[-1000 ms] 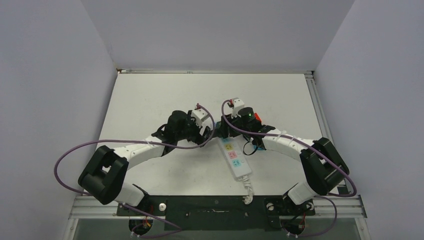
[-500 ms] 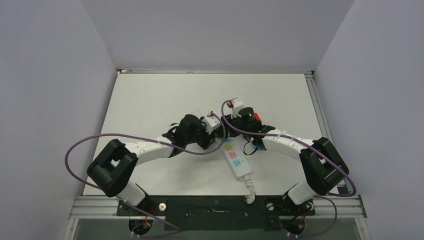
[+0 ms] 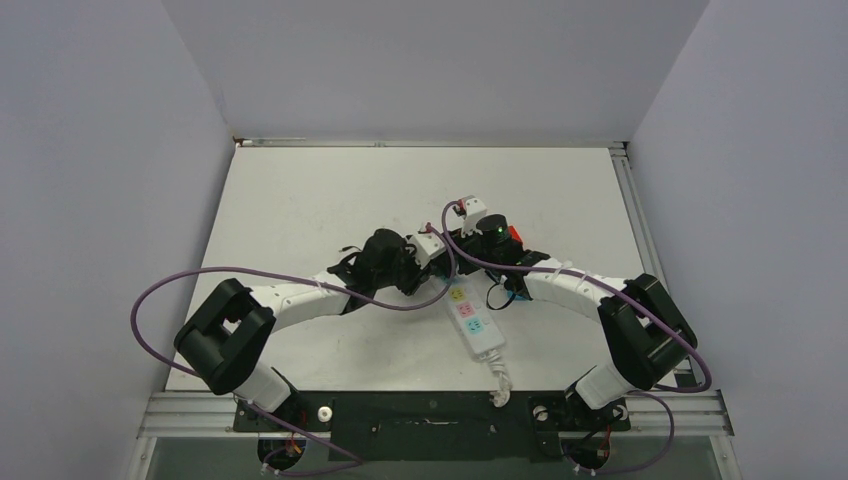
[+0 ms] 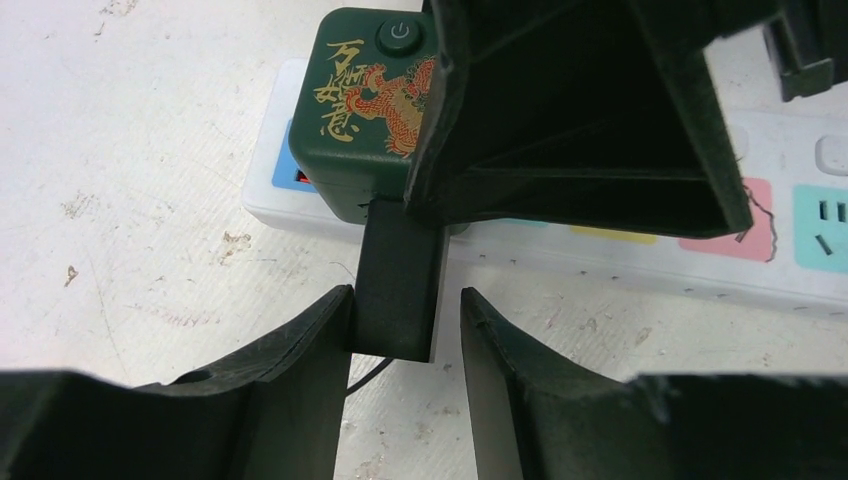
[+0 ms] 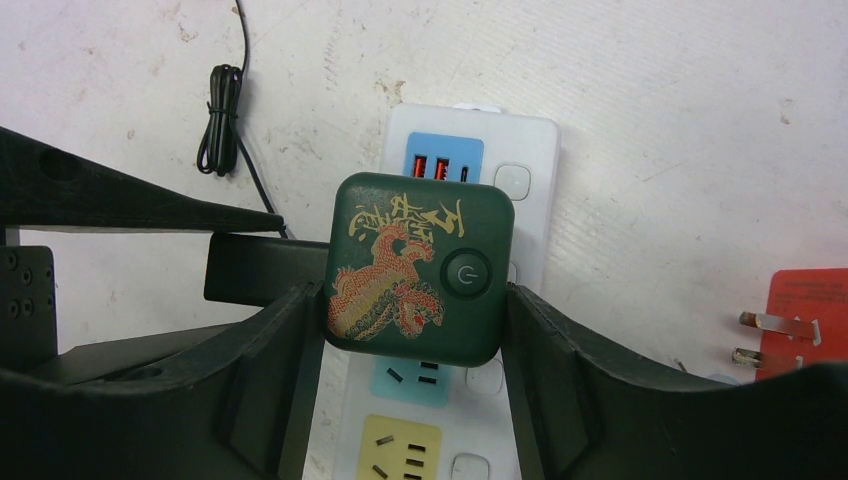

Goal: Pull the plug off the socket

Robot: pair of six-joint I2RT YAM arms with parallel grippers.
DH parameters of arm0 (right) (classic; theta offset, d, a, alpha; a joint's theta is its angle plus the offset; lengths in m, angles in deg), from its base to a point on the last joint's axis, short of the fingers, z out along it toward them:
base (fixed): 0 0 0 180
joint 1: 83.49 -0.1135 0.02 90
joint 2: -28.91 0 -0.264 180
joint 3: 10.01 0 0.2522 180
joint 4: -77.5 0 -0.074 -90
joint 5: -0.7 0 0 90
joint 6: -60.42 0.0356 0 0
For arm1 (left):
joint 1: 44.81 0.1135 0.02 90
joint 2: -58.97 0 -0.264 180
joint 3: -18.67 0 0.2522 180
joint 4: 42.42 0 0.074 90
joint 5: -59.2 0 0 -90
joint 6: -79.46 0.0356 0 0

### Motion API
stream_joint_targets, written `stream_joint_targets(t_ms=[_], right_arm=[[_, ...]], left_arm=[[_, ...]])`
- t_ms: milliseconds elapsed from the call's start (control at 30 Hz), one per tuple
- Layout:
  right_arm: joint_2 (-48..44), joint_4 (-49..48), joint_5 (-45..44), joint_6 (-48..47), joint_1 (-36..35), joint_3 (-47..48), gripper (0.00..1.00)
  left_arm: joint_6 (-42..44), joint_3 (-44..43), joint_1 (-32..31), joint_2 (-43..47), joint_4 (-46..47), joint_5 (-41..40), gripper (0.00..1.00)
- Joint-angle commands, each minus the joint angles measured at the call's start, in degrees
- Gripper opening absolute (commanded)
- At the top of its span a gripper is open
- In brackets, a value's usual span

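The socket (image 3: 472, 318) lies flat on the white worktop (image 3: 300, 200), a little right of the middle. It runs lengthwise from its short white cord (image 3: 497, 378) at the near end to a far end that tilts slightly left, where both arms meet over it. A dark green square plug (image 5: 420, 270), printed with a gold and red dragon and carrying a round power button, is seated in the strip near that far end. It sits just on the near side of the blue panel with small ports (image 5: 443, 165), and a blue and then a yellow outlet show nearer along the row. The right pincer (image 5: 412, 300) holds this plug, one finger pressed against each of two opposite sides. A black stub (image 4: 397, 270) sticks out of the plug's left side, and a thin black wire (image 5: 222, 110) lies coiled on the worktop beside the far end of the strip. The left pincer (image 4: 405, 305) reaches in from the left with its jaws narrow around that stub. One finger touches the stub and the other stands just off it with a sliver of worktop showing between, so the stub is not yet clamped. A red block with two metal prongs (image 5: 800, 320) lies on the worktop just right of the strip, apart from it.
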Motion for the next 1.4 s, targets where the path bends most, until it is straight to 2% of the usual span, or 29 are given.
stream_joint_targets(t_ms=[0, 300, 400, 567, 733, 900, 1100, 1267, 1367], right_arm=[[1.78, -2.49, 0.20, 0.25, 0.26, -0.07, 0.05], [-1.38, -5.47, 6.74, -1.71, 0.27, -2.35, 0.05], [-1.82, -5.84, 7.80, -2.01, 0.27, -2.58, 0.05], [-0.87, -5.75, 6.44, -1.72, 0.27, -2.41, 0.05], [-0.49, -5.10, 0.64, -0.69, 0.34, -2.56, 0.05], [0.34, -3.72, -5.57, 0.80, 0.88, -2.32, 0.05], [1.30, -3.43, -6.51, 1.67, 2.02, -2.39, 0.05], [-0.11, -5.69, -2.09, 0.88, 2.11, -3.55, 0.05], [-2.76, -9.03, 3.25, 0.12, 2.11, -5.53, 0.05]], left_arm=[[0.46, -3.05, -1.33, -0.47, -0.65, 0.49, 0.38], [2.25, -5.71, -0.06, -1.30, -4.86, -3.46, 0.19], [2.34, -5.78, 0.46, -0.90, -4.86, -3.35, 0.16], [2.16, -5.86, 0.37, -0.61, -4.92, -2.51, 0.07], [-0.14, -6.12, 0.00, -0.52, -3.94, -1.21, 0.00], [-1.05, -6.46, -1.76, -0.52, -4.00, -0.63, 0.00], [-1.18, -7.11, -2.85, -0.65, -4.66, 0.60, 0.00], [1.74, -7.98, -2.08, -0.63, -6.79, -1.17, 0.00], [2.56, -10.08, 0.42, -0.29, -9.87, 1.33, 0.00]])
